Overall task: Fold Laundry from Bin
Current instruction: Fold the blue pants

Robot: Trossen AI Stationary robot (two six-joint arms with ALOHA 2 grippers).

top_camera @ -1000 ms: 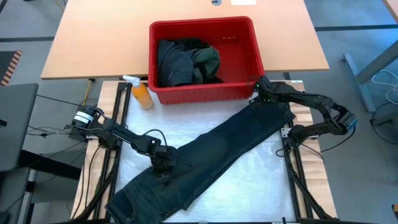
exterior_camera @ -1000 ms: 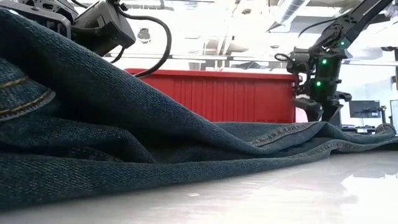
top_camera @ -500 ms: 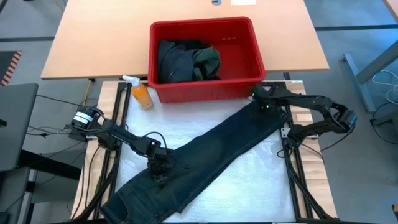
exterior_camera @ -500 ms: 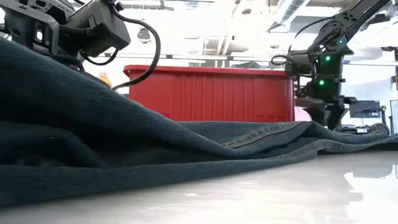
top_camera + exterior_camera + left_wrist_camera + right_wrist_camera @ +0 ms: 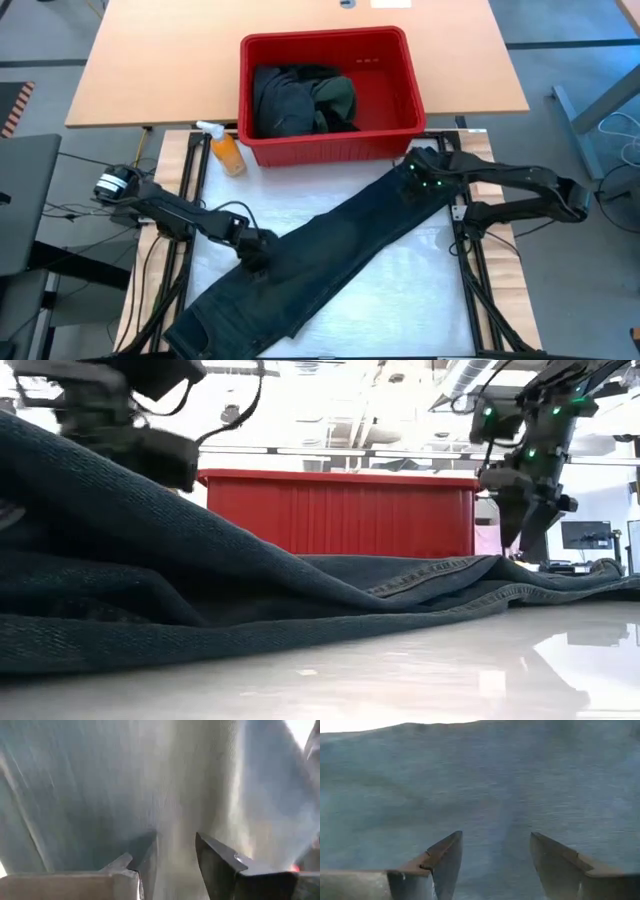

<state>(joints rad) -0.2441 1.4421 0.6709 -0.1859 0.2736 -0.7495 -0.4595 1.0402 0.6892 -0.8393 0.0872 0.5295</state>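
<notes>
So there's a pair of dark jeans (image 5: 330,255) stretched diagonally over the table, running from the front left up toward the red bin (image 5: 330,148). The bin sits behind them with dark laundry (image 5: 300,98) inside. The left gripper (image 5: 255,250) is just above the jeans, jaws partly apart with nothing between them. The right gripper (image 5: 420,172) is over the leg end, jaws wide, holding nothing.
</notes>
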